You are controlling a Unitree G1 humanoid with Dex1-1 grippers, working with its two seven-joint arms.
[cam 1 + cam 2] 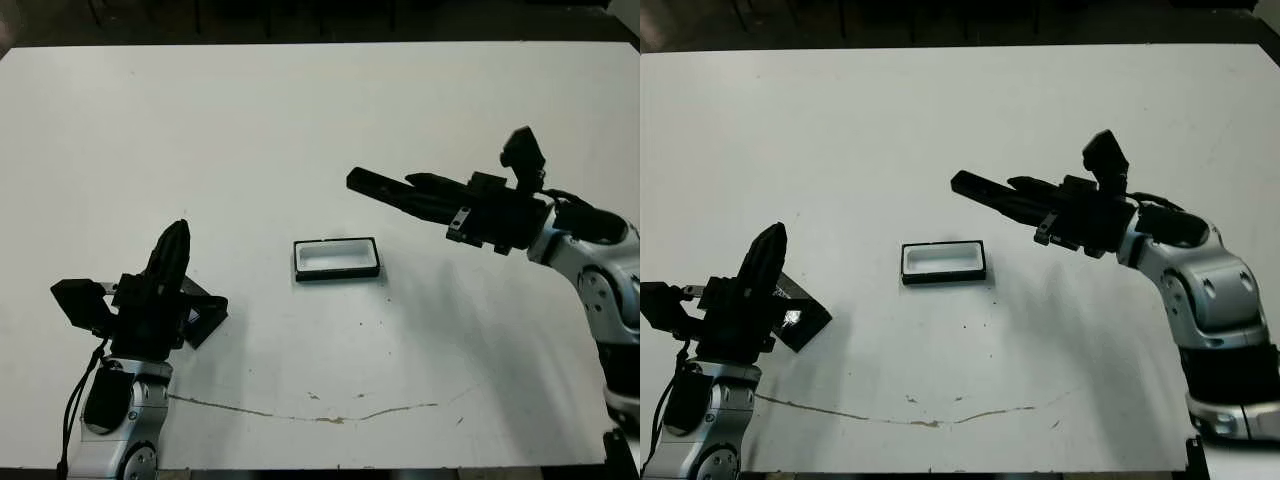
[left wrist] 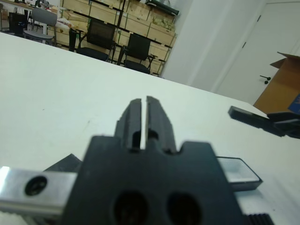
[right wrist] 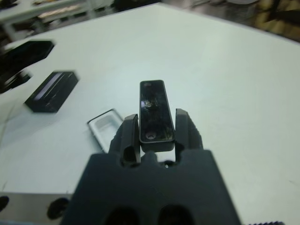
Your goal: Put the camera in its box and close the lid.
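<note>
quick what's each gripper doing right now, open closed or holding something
Left gripper: closed, holding nothing, above the lid.
Right gripper: closed on the camera, held in the air near the box.

A white table (image 1: 300, 130) fills most of the head views; a thin brownish crack or stain (image 1: 320, 415) runs along its near edge, with a few small dark specks close by. In the left wrist view, beyond the table's far edge, stand shelves of wooden crates (image 2: 122, 18), two black chairs (image 2: 117, 44), a grey chair (image 2: 40, 21), a white door (image 2: 262, 51) and an open cardboard box (image 2: 281, 79) by the wall
</note>
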